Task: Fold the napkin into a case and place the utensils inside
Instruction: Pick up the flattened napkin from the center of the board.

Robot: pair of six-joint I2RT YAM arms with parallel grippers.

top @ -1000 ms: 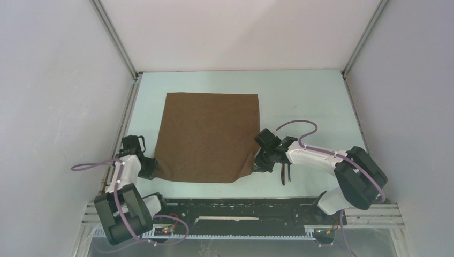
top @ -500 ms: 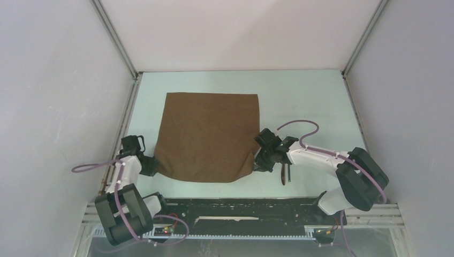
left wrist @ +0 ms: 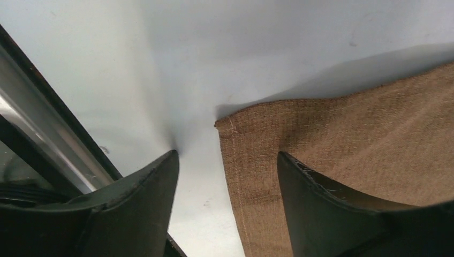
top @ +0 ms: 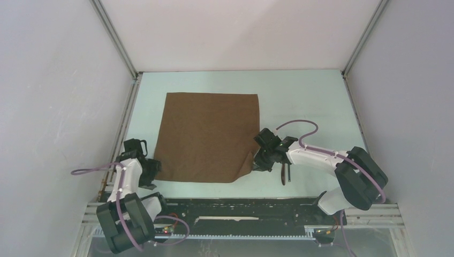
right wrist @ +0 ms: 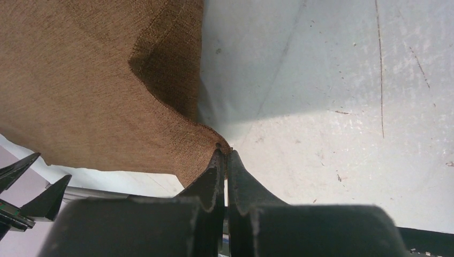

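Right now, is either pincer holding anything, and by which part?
The right pincer pinches the napkin by its near right corner. The left pincer is open at the near left corner, holding nothing.

table (top: pixel 310 101) free right of napkin (top: pixel 209 134), except utensils (top: pixel 284 175).

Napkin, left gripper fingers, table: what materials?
The napkin looks like woven brown cloth, matte: visible weave, stitched hem. The left gripper fingers look like dark matte plastic or rubber, edges scuffed; can't tell which. The table is pale, smooth, hard, lightly scratched, perhaps painted or laminate.
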